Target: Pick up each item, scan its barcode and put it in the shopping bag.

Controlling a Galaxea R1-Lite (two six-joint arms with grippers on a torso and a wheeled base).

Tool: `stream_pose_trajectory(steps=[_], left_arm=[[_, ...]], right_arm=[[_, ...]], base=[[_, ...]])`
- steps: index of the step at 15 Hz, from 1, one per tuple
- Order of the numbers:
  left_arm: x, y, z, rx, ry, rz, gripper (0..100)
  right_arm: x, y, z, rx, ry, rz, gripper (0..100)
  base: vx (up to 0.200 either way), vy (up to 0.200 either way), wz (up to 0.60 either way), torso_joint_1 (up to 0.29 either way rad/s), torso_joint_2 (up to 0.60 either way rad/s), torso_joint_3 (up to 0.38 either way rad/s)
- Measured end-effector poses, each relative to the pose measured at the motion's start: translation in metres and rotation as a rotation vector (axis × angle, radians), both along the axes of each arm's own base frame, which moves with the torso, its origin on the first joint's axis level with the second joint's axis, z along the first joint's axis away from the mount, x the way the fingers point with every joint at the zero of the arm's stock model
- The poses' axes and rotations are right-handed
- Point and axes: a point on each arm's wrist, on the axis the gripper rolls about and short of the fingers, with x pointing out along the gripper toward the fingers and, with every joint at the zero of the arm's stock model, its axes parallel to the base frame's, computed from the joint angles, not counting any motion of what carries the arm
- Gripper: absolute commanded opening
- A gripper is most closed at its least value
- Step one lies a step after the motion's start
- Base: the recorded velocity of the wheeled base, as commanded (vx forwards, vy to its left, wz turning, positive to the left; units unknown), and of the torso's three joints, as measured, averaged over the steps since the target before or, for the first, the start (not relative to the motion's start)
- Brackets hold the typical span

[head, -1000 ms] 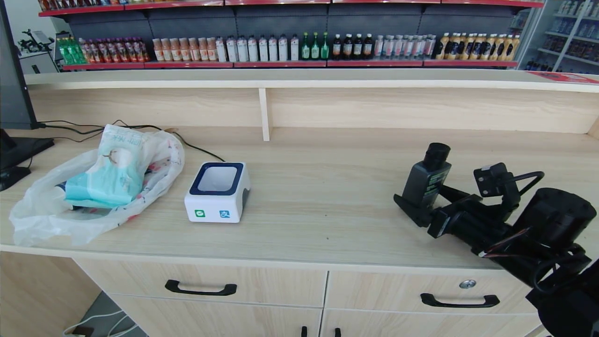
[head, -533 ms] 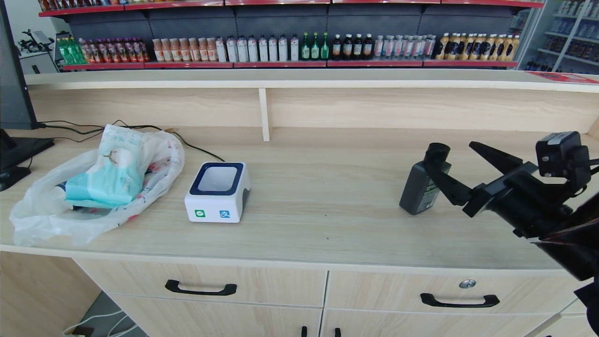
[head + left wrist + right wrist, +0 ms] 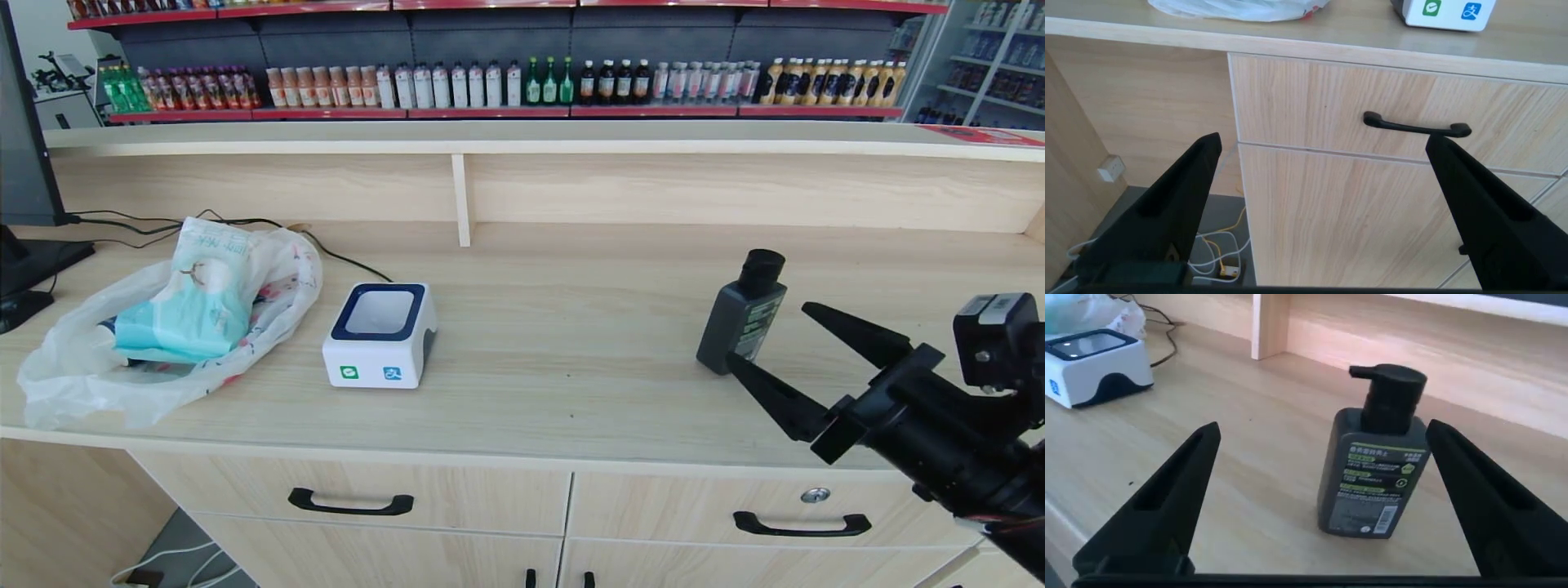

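A dark grey pump bottle [image 3: 741,314] [image 3: 1376,478] stands upright on the right side of the wooden counter [image 3: 555,351]. My right gripper [image 3: 769,335] [image 3: 1323,429] hovers open just in front of the bottle, one finger on each side and neither touching it. A white barcode scanner [image 3: 380,333] [image 3: 1090,355] sits at the counter's centre-left. The white shopping bag [image 3: 73,367] [image 3: 1241,8] lies at the left with a teal package [image 3: 188,306] inside. My left gripper [image 3: 1323,140] is open and holds nothing, below the counter edge and facing a drawer front [image 3: 1315,106].
A raised back ledge with a vertical divider [image 3: 463,200] borders the counter's far side. A monitor stand [image 3: 24,261] and cables [image 3: 343,257] occupy the far left. Drawer handles [image 3: 349,504] sit below the front edge. Bare wood lies between scanner and bottle.
The right gripper, earlier low around the bottle's base, came away, rose to the right, then dropped back toward the front edge. The bottle stayed put.
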Motion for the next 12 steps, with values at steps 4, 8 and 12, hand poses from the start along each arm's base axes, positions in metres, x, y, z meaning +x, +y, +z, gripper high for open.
stream_pose_trajectory(steps=[4, 8, 12], left_arm=[[0.0, 0.0, 0.0, 0.0, 0.0, 0.0, 100], [0.0, 0.0, 0.0, 0.0, 0.0, -0.001, 100], [0.0, 0.0, 0.0, 0.0, 0.0, 0.0, 100]], right_arm=[[0.006, 0.012, -0.009, 0.028, 0.068, 0.042, 100], [0.025, 0.023, -0.016, 0.018, 0.089, 0.046, 100], [0.034, 0.025, -0.02, 0.016, 0.101, 0.036, 100]], base=[[0.0, 0.0, 0.0, 0.0, 0.0, 0.0], [0.0, 0.0, 0.0, 0.0, 0.0, 0.0], [0.0, 0.0, 0.0, 0.0, 0.0, 0.0]])
